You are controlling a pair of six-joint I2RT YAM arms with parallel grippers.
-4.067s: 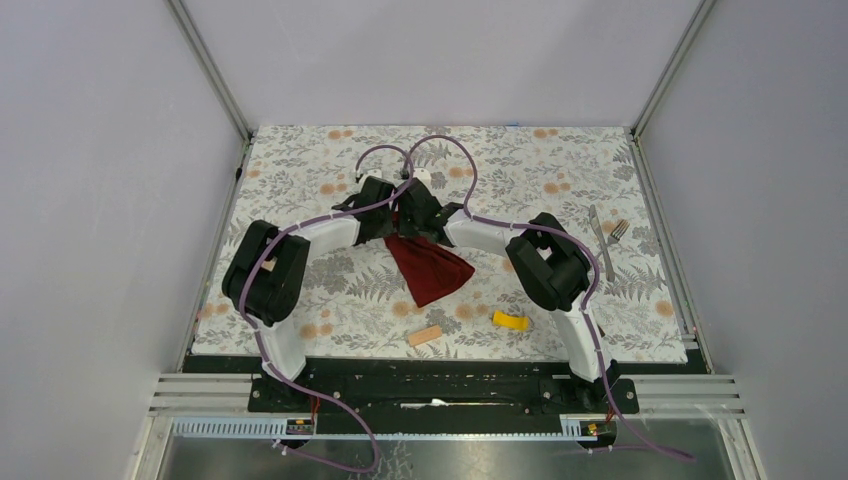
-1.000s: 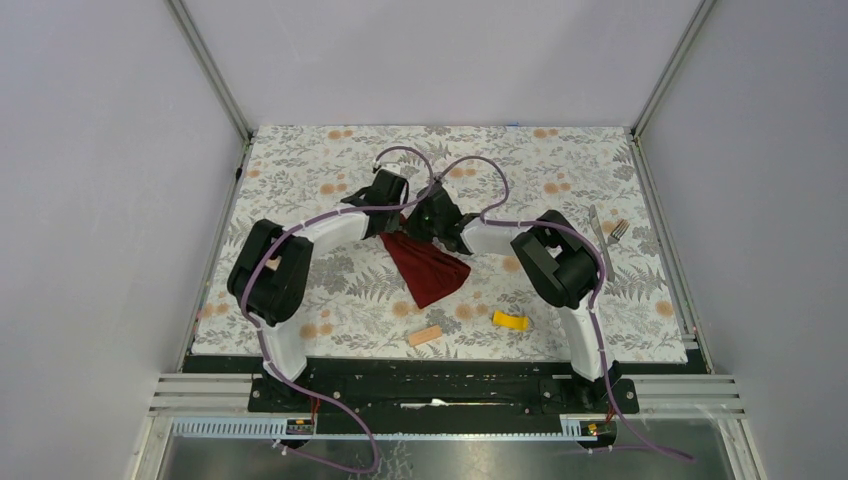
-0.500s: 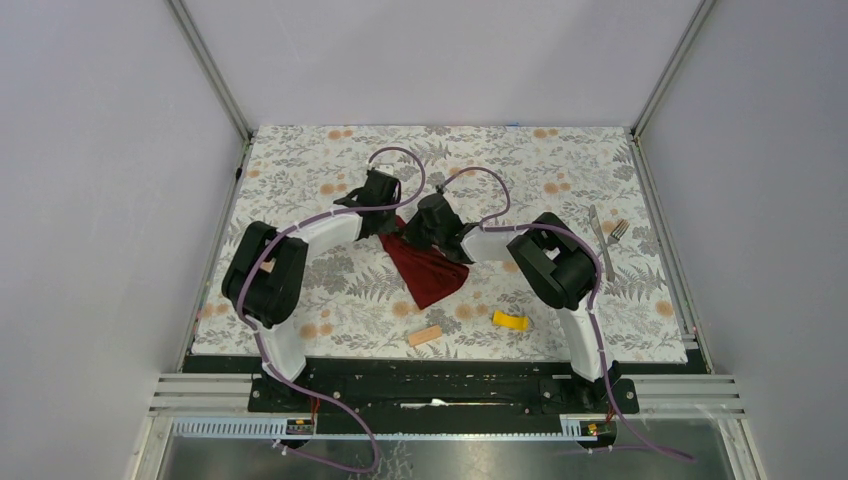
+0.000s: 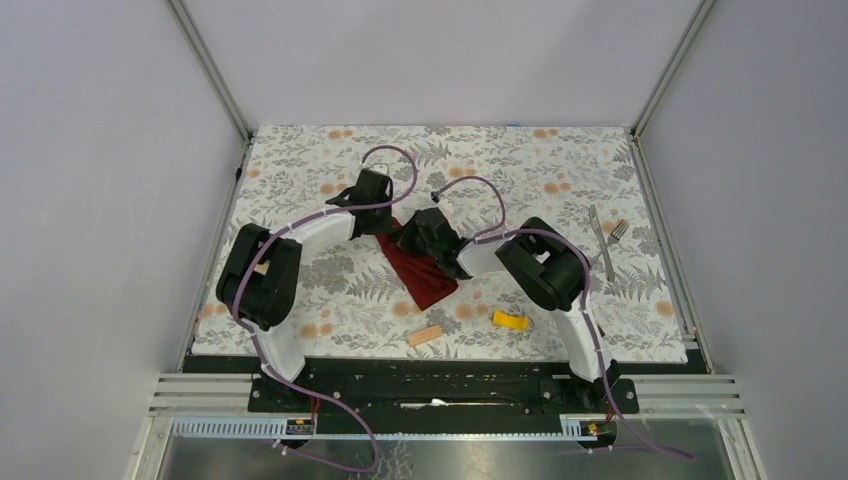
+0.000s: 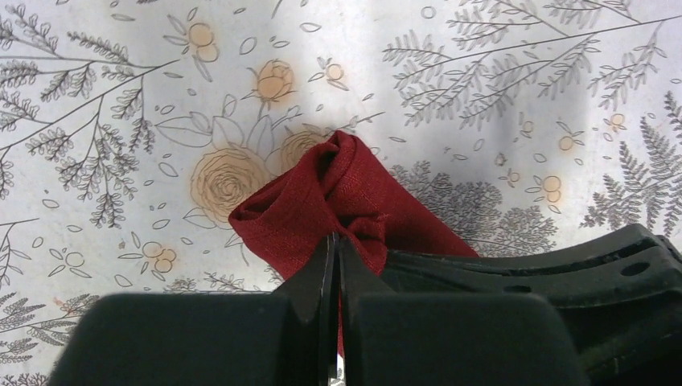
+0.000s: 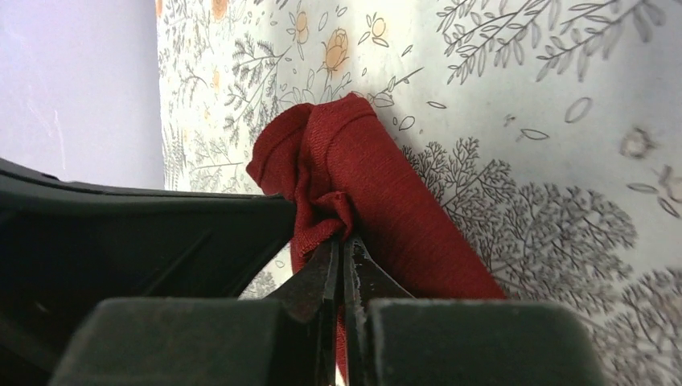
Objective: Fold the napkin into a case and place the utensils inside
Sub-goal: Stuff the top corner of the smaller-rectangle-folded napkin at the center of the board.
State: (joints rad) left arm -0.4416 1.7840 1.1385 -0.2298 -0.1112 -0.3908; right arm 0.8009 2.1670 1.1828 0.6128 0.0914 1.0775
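Observation:
The dark red napkin lies bunched in the middle of the floral mat, its far end lifted under both wrists. My left gripper is shut on a pinch of the napkin. Close beside it, my right gripper is shut on another fold of the napkin. In the top view the left gripper and right gripper sit almost together at the cloth's far edge. A silver knife and fork lie side by side at the mat's right.
A yellow block and a tan block lie on the mat near the front edge, between the arm bases. Grey walls and metal frame rails enclose the mat on three sides.
Both grippers, still pinching the napkin's far end, have shifted left and nearer over the last second; the right wrist has swung down over the cloth, covering more of it.

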